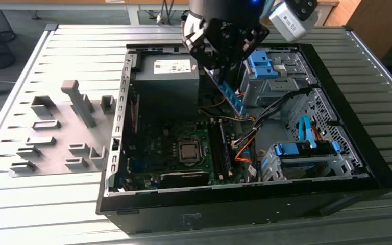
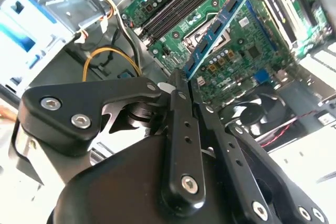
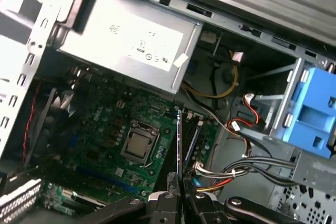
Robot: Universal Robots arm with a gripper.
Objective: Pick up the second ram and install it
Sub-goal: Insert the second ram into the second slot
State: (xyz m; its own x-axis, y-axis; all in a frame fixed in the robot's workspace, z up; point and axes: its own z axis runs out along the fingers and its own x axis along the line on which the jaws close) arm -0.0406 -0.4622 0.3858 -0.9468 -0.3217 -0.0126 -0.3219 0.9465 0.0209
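Note:
My gripper (image 1: 218,65) is shut on the second ram (image 1: 232,98), a thin blue-green stick with dark chips. The stick hangs tilted above the open black computer case (image 1: 250,204), over the back right of the motherboard (image 1: 162,148). In the second wrist view the ram (image 2: 220,22) juts from my gripper (image 2: 181,82) over the green board, beside the long dark memory slots (image 2: 178,9). Seen edge-on in the first wrist view, the ram (image 3: 179,145) rises from the gripper (image 3: 181,195), just beside the slots (image 3: 192,139). It is clear of the board, not touching a slot.
The silver power supply (image 1: 165,76) sits at the back of the case. Blue drive-bay latches (image 1: 261,64) and a second blue bay (image 1: 305,150) line the exterior view's right. Orange and black cables (image 1: 245,145) cross beside the slots. Grey fixture blocks (image 1: 59,138) stand on the table's left.

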